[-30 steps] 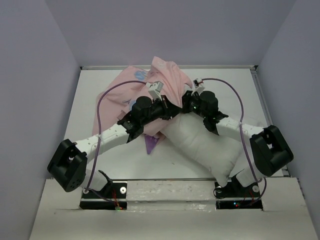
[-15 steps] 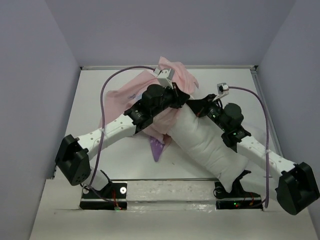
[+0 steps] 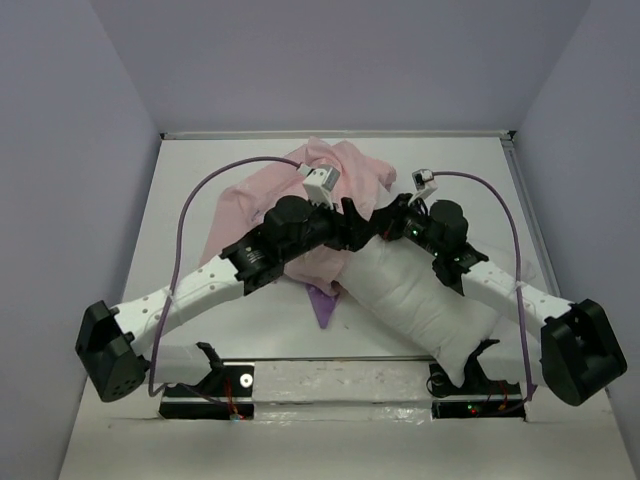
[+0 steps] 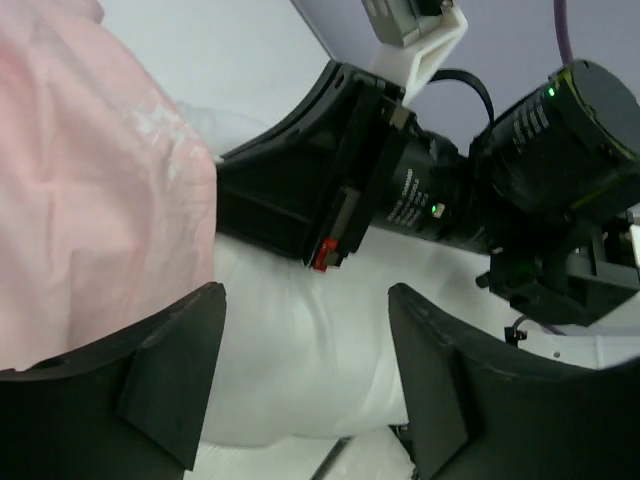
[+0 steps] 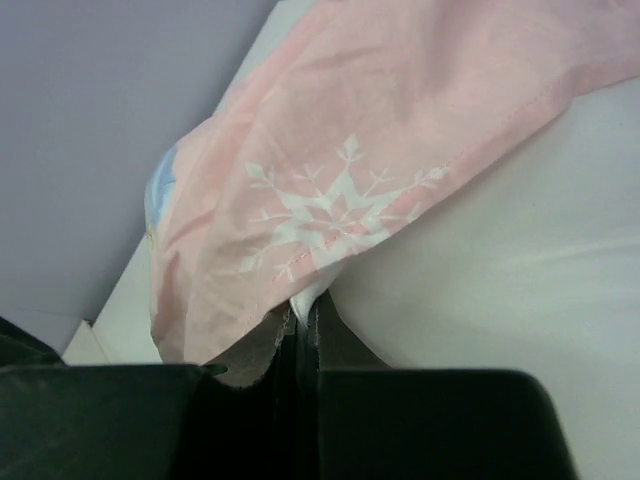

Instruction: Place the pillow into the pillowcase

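- Top external: pillow [image 3: 420, 300] lies diagonally, its far end under the pillowcase [image 3: 250, 195] mouth.
- Right gripper [image 5: 302, 312] is clamped on the pillow at the pillowcase hem, I'm guessing to get it into that mouth.
- Left gripper [image 4: 305, 310] gapes empty above the pillow.

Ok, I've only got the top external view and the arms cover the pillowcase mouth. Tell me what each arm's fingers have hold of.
Observer: The left fingers stand open and hold nothing; bare pillow shows in the gap between them.
Operator: Now the right ones.
Observer: The right fingers are shut on a pinch of the pillow at the hem of the pillowcase, just below a white snowflake print.
Operator: Give me where that hem sits.
Observer: It lies draped across the pillow's white surface, with bare pillow showing beside it.
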You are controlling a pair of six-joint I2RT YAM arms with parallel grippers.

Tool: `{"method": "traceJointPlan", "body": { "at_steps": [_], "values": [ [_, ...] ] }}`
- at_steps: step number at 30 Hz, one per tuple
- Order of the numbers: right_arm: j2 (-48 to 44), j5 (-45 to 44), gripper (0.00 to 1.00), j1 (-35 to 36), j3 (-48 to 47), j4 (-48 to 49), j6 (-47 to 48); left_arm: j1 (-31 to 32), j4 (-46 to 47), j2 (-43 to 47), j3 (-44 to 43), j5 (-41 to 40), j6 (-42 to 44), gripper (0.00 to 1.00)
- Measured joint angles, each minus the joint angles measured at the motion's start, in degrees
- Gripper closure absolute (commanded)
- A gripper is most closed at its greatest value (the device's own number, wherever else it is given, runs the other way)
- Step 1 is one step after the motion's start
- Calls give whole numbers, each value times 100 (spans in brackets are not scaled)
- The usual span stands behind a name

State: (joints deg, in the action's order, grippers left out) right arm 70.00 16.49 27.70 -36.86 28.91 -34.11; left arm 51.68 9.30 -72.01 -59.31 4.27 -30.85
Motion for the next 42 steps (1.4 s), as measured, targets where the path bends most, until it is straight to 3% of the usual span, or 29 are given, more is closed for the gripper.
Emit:
{"method": "traceJointPlan", "body": {
  "at_steps": [2,5,6,9,12,13,17,19,20,27,32,42],
  "values": [
    [70,-11,94,-9,-186,-376,153,2,-282,352,140,-111,11,19],
    [33,0,82,-26,-387,-796,337,-4,-522,610,15,-356,210,22],
    [-35,-15,70,-26,-439,-999,461,-11,-693,575,-199,-496,326,23],
    [-313,-155,50,-26,-564,-1539,656,-35,-944,219,-896,-839,632,28],
    [-603,-518,50,-26,-664,-2004,813,-42,-1209,-490,-1858,-1176,1008,43],
    [-763,-861,52,-26,-737,-2330,868,-44,-1272,-846,-2321,-1266,1150,53],
    [-1054,-1961,63,-26,-861,-3027,885,-83,-1882,-2470,-4197,-1401,1711,65],
    [-1187,-2385,64,-61,-798,-3252,876,-103,-2400,-3355,-5191,-1414,1987,63],
    [-1274,-2594,65,-85,-715,-3359,863,-107,-2658,-3753,-5630,-1447,2142,58],
    [-1670,-2765,64,-149,-267,-3486,841,-118,-4343,-5486,-7410,-2127,2846,40],
    [-1685,-2623,60,-149,-243,-3453,848,-129,-4881,-5724,-7755,-2365,3091,34],
    [-1843,-2371,60,-149,-240,-3442,850,-411,-4870,-5722,-7512,-2470,3414,34]
  ]
}}
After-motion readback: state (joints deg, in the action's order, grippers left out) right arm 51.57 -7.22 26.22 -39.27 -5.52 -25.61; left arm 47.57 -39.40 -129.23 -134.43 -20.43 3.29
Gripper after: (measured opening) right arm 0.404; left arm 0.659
